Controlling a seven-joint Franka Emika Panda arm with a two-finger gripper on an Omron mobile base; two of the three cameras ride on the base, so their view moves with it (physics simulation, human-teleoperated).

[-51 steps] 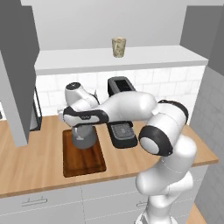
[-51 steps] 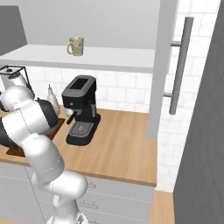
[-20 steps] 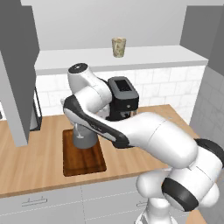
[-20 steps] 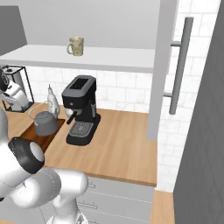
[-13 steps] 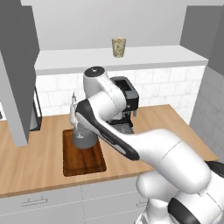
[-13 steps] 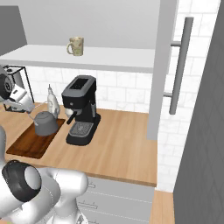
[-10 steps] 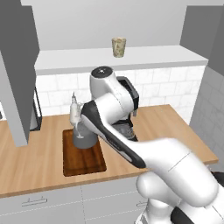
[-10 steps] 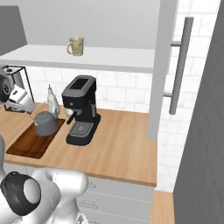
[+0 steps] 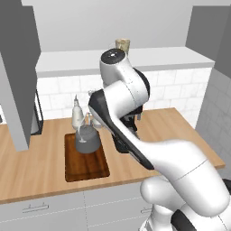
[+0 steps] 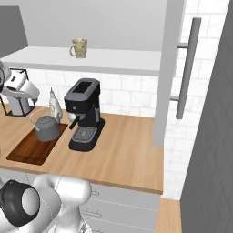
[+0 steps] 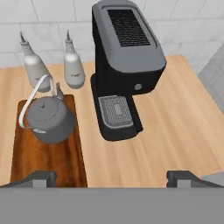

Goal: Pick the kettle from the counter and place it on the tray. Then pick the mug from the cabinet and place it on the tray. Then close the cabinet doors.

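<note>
Here the gripper [image 11: 112,176] hangs wide open and empty above the counter [image 11: 183,118], its fingertips [image 11: 40,176] spread far apart, nothing between them. Below it the kettle [image 11: 49,118] sits upright at the far end of the tray [image 11: 48,159], which lies near the counter's front edge. Two white bottles [image 11: 73,68] stand just behind the tray by the tiled wall, a black coffee machine [image 11: 127,65] beside them. The mug [image 10: 79,48] rests on the cabinet's white shelf [image 10: 113,60].

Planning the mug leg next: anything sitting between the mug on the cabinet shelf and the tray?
Nothing visible. The mug stands alone on the cabinet shelf; the tray below holds the kettle at its back end, with its front part bare.
</note>
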